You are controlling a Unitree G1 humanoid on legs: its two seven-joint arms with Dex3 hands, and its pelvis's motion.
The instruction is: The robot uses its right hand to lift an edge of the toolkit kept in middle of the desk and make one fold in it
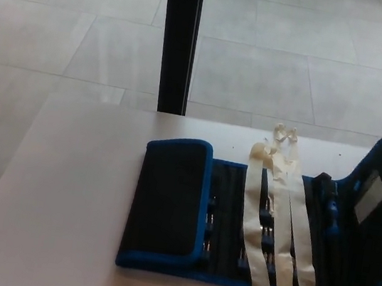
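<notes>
One toolkit point(264, 229) lies on the desk point(60, 202), a black fabric roll edged in blue, its long axis running left to right across the near half of the desk. Its left end is folded over as one flat padded flap point(168, 201) lying on the kit. Its right end point(374, 214) is lifted off the desk and stands tilted, leaning in toward the middle, with a single pale label point(366, 196) showing on its inner face. Between the two ends the open middle section shows small tools point(265, 226) tucked in pockets (too dark to count). Three cream ribbon ties point(276, 220) cross the kit from far to near, their far ends knotted on the desk just past the kit's far edge.

Neither hand can be made out; at the right edge a pale sliver sits beside the raised end, too little to identify. Beyond the desk one black post point(178, 40) stands on the tiled floor point(297, 58).
</notes>
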